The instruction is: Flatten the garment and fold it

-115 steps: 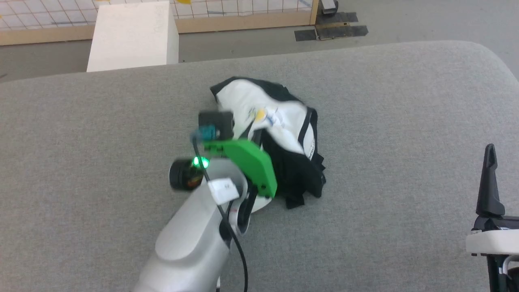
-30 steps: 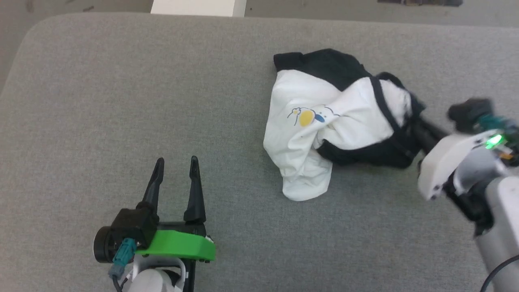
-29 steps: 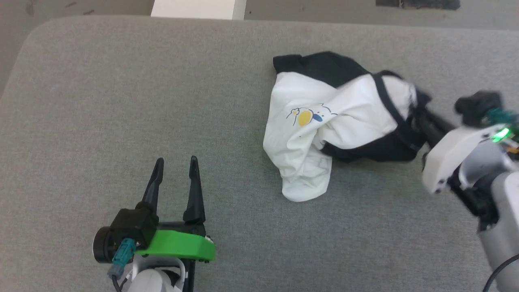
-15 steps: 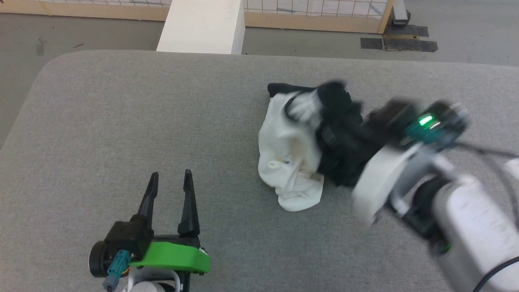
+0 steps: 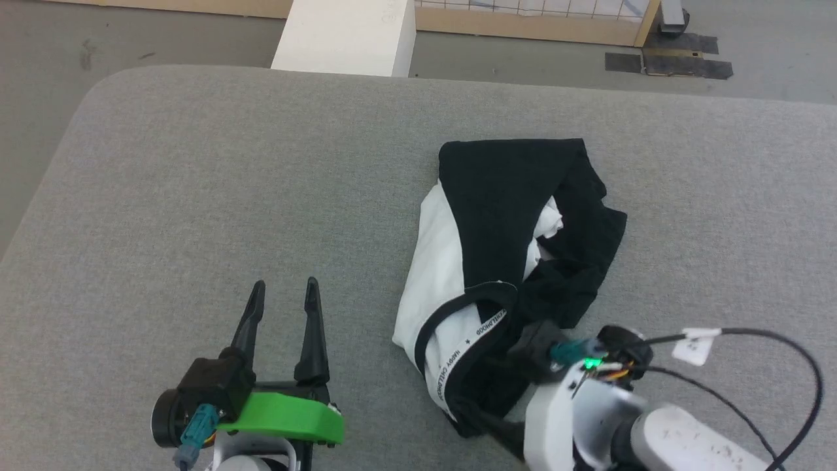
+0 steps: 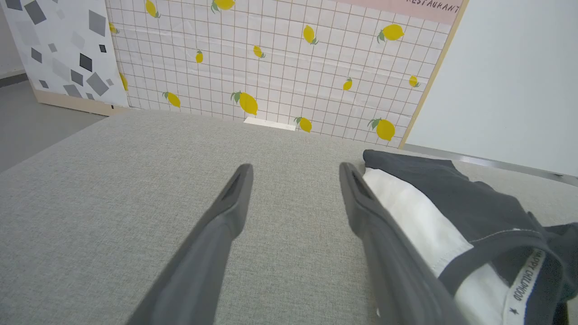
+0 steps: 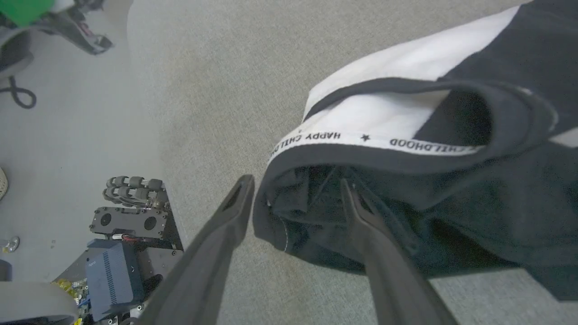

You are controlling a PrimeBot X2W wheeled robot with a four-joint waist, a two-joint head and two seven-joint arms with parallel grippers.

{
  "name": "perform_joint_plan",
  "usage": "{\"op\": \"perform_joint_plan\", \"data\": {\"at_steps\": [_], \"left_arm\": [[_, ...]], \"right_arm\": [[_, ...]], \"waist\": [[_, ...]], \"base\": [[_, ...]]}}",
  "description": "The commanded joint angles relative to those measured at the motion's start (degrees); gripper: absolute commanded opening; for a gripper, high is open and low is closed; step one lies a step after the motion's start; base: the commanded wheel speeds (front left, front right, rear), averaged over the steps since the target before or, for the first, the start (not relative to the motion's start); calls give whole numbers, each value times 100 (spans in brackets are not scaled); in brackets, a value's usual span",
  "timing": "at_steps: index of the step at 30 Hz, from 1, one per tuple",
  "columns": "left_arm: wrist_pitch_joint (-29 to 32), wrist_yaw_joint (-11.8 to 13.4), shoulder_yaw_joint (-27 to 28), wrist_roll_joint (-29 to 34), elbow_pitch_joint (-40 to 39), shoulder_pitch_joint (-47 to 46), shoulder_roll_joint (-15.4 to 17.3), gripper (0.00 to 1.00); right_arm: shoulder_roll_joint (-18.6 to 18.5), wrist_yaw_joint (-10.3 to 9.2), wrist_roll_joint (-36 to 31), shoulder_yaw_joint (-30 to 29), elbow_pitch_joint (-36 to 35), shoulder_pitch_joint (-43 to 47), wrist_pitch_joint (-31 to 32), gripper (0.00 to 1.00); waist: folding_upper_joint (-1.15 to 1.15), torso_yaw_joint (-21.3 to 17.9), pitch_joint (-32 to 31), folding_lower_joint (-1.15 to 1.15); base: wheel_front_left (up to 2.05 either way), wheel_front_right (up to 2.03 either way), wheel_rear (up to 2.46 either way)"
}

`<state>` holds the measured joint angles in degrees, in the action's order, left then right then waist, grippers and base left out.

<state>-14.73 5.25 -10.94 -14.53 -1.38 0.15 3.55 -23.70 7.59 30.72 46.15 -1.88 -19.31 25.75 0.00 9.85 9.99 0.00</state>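
The garment lies crumpled right of the middle of the grey padded table. Black cloth is on top, white shows along its left side, and a lettered neck band sits at its near end. My right gripper reaches from the lower right to that near edge. In the right wrist view its fingers stand wide apart, open, with a loose black fold of the garment between them. My left gripper rests open and empty at the lower left, apart from the cloth.
A white block stands on the floor past the table's far edge, with a lemon-print panel behind it. The table's left edge curves down to the floor. The robot's base sits below the near edge. A cable loops off my right wrist.
My right gripper swung the garment over toward the near side and opened, letting it go. Black cloth now lies on top and the print is hidden. The head camera has shifted too.
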Motion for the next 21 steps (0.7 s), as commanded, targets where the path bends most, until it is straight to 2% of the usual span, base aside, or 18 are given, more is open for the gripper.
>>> {"op": "perform_joint_plan", "data": {"at_steps": [1, 7, 12, 15, 21], "left_arm": [[-27, -25, 3, 45, 12, -14, -29, 100], [-27, -34, -7, 59, 0, 35, -36, 100], [-27, -45, -12, 83, -37, 28, -41, 100], [-27, -55, -32, 106, -49, -12, -44, 100], [-27, -40, -86, 102, -62, -126, -54, 100]], "right_arm": [[21, -10, 75, -144, -28, -39, -88, 100], [75, -10, 81, -1276, -267, -146, -380, 100], [209, -10, -371, -2535, -323, 45, -214, 100], [247, -10, -583, -2772, -335, 195, 54, 100], [294, -10, -766, -2729, -5, 376, 616, 100]], "waist": [[0, -15, -12, 0], [0, -31, -40, 0], [0, 20, 35, 0], [0, 91, 129, 0], [0, 246, 400, 0]], "base": [[0, 0, 0], [0, 0, 0], [0, 0, 0], [0, 0, 0], [0, 0, 0]]}}
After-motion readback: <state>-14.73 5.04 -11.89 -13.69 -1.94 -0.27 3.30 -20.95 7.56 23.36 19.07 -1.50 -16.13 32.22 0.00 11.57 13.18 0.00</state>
